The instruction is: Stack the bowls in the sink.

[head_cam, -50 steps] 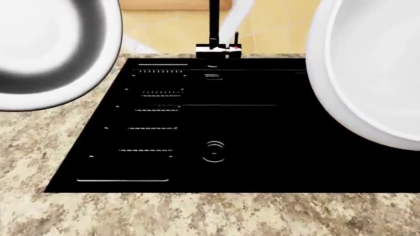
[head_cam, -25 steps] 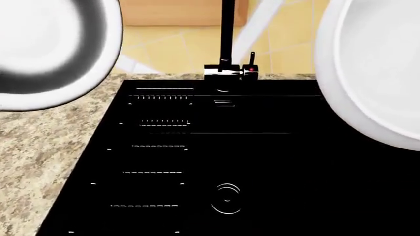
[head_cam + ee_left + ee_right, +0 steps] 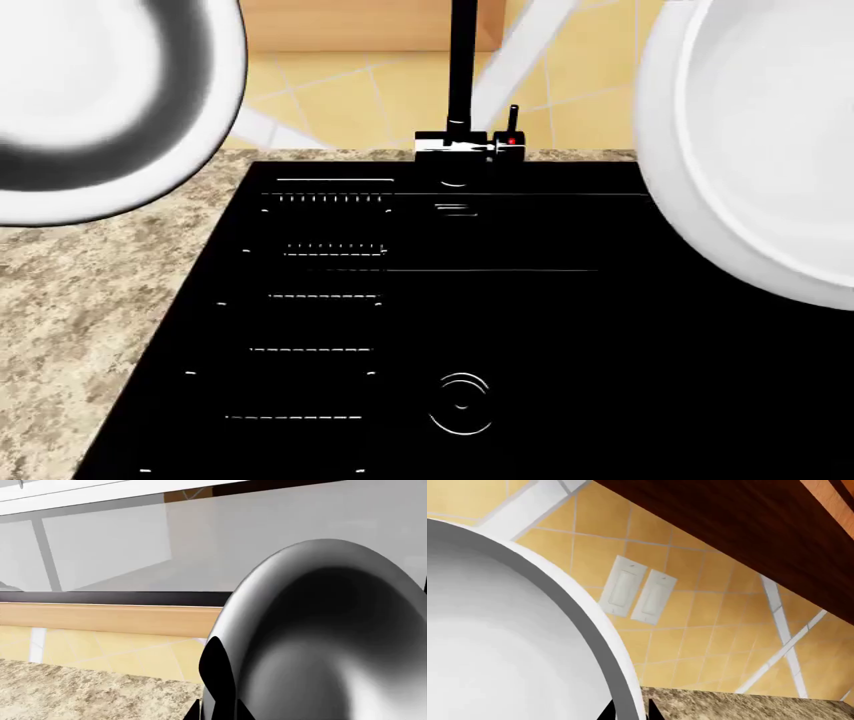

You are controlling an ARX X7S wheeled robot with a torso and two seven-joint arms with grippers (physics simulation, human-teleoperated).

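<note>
The smaller bowl (image 3: 94,100) hangs tilted above the counter at the sink's left, its silvery-grey inside facing me. In the left wrist view its dark shiny outside (image 3: 320,630) fills the right half of the frame, and my left gripper (image 3: 219,711) is shut on its rim. The larger white bowl (image 3: 774,140) hangs tilted above the right side of the black sink (image 3: 587,340). My right gripper (image 3: 628,711) is shut on the white bowl's rim (image 3: 494,630). Neither gripper shows in the head view. The basin holds nothing.
The faucet (image 3: 463,100) stands at the sink's back edge. The ribbed drainboard (image 3: 320,300) is on the sink's left and the round drain (image 3: 462,404) near the middle. Speckled granite (image 3: 94,300) lies to the left, with a tiled wall (image 3: 707,620) behind.
Over the last second the head view has moved in toward the sink, so the basin fills more of the frame. Both bowls keep their places in the view.
</note>
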